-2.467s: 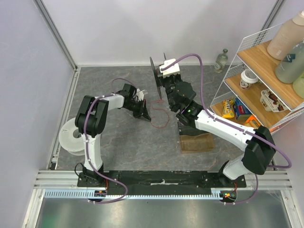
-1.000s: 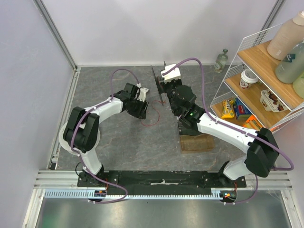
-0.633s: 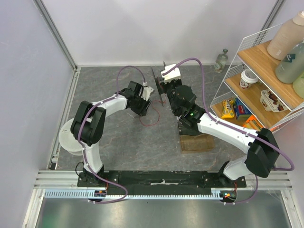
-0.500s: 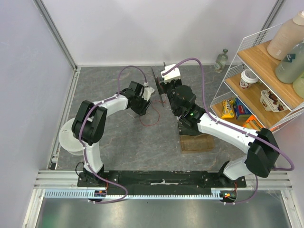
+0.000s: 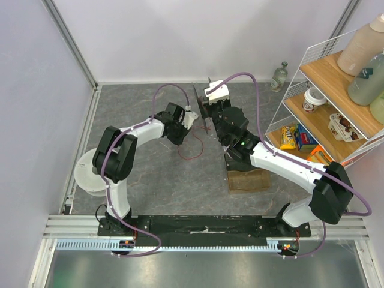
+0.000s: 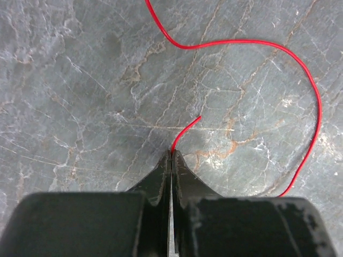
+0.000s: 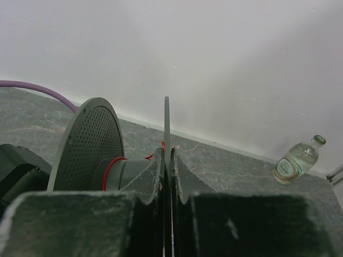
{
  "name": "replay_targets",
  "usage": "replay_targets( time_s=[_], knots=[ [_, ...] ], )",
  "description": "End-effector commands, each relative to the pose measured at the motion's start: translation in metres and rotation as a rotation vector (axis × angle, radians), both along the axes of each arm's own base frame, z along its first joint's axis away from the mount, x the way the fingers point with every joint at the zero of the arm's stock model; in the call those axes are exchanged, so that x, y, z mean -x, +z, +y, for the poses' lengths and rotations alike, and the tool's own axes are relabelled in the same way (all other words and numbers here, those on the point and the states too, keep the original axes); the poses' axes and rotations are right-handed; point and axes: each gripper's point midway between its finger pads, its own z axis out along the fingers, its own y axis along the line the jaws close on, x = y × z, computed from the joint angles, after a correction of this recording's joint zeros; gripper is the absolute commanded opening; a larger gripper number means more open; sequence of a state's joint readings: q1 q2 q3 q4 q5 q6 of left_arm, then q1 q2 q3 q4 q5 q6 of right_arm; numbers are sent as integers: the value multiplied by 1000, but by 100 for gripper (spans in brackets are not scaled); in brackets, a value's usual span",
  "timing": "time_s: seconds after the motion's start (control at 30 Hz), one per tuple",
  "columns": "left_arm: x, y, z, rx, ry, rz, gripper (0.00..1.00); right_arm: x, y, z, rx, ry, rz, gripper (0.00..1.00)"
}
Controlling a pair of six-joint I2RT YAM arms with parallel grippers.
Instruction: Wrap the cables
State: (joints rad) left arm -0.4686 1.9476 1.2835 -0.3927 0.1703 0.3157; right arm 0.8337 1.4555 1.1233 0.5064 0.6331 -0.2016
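The left gripper (image 6: 171, 155) has its jaws pinched shut on the free end of the red wire (image 6: 186, 129). The rest of the wire lies in a loose loop on the desk (image 6: 80, 80), beside the spool (image 7: 88, 139) on the left arm's side. The right gripper (image 7: 166, 155) has its jaws clamped on the spool's thin flange. With only a turn of red on the hub, winding looks barely begun. Next, I'd guess, the end must be carried round the hub and kept taut.

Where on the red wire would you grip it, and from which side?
Likely just behind its free end, from above: the red wire lies flat on the table, too thin to pinch sideways. The left gripper has jaws shut there.
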Motion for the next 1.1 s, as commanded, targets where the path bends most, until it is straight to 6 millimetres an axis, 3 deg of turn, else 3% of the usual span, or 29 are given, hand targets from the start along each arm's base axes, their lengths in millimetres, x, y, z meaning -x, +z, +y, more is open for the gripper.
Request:
replay_targets(
  time_s=[0.0, 0.13, 0.3, 0.5, 0.7, 0.8, 1.07],
  knots=[
    [24, 21, 4, 79, 39, 83, 2, 7, 43, -17, -103, -28, -97, 0],
    [56, 72, -2, 196, -26, 21, 2, -5, 35, -31, -103, -97, -76, 0],
    [124, 143, -15, 353, -223, -14, 2, -26, 30, -49, -160, -187, -24, 0],
    [203, 236, -17, 524, -452, -116, 2, -54, 23, -54, -212, -262, -1, 0],
    [270, 346, -16, 739, -660, -180, 2, -81, 12, -54, -196, -331, -9, 0],
    [278, 402, -11, 788, -662, -288, 2, -88, -1, -47, -162, -308, -8, 0],
    [270, 535, 6, 848, -602, -680, 2, -86, -53, -30, -6, -190, 58, 0]
  ],
)
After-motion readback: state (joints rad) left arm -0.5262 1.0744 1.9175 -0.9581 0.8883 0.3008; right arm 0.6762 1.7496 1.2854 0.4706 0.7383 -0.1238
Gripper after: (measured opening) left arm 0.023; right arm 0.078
